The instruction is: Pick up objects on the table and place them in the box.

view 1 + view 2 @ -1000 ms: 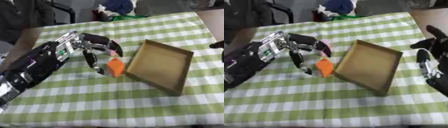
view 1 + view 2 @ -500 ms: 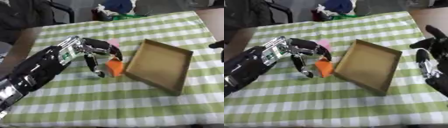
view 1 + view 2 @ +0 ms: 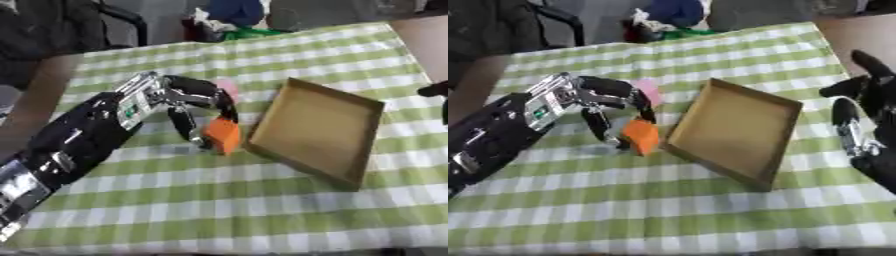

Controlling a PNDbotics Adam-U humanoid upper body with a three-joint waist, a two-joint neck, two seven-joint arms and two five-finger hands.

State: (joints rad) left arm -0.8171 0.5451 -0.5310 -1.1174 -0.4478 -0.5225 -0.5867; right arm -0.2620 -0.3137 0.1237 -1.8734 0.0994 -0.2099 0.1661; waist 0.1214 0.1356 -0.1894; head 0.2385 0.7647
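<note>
The left hand [image 3: 179, 100] curls its fingers [image 3: 185, 125] around an orange block [image 3: 222, 135] that sits near the middle of the surface [image 3: 262, 210], just beside the left wall of the box [image 3: 319, 130] — whether it is lifted, I cannot tell. A pink thing [image 3: 228, 89] lies just behind. Carried low, the block could catch the box wall and slip out. The right hand [image 3: 859, 135] rests with its fingers straight at the right edge.

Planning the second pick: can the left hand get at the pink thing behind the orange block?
Probably yes. The left hand is curled round the orange block, and the pink thing lies right beside its fingers, uncovered; it must drop the block first.
</note>
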